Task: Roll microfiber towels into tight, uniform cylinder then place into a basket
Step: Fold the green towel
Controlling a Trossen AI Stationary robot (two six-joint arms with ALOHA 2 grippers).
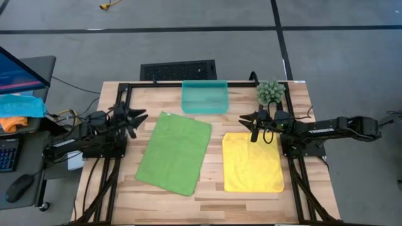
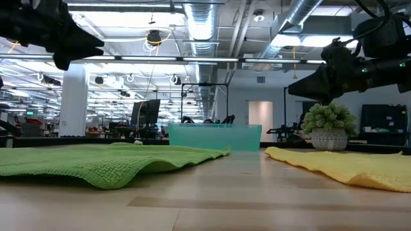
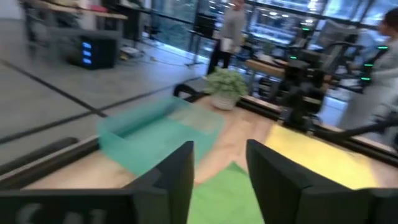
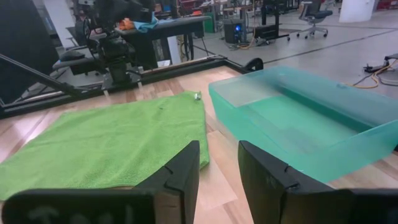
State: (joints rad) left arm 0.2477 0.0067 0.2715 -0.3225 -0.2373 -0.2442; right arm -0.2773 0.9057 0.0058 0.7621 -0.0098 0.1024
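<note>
Basket (image 1: 205, 97) sits at the far edge of the tabletop (image 1: 213, 191), about mid-width, w/ nothing visible inside. Green towel (image 1: 174, 152) lies flat & unrolled just in front of the basket, toward the robot's left, skewed a bit; its far corner comes near the basket's front wall but doesn't touch it. Yellow towel (image 1: 252, 162) also flat, in front of the basket toward the right, apart from the green one w/ bare wood between. Small potted plant (image 1: 270, 92) stands just right of the basket. Left gripper (image 1: 139, 118) hangs in the air left of the basket, beside the green towel's far left edge, fingers (image 3: 176, 180) spread w/ a clear gap, holding nothing. Right gripper (image 1: 246, 119) hovers right of & in front of the basket, over the yellow towel's far edge, fingers (image 4: 186, 168) apart too, nothing pinched. Low view shows both arms up off the cloths. Black grille panel lies on the floor behind the basket.
</note>
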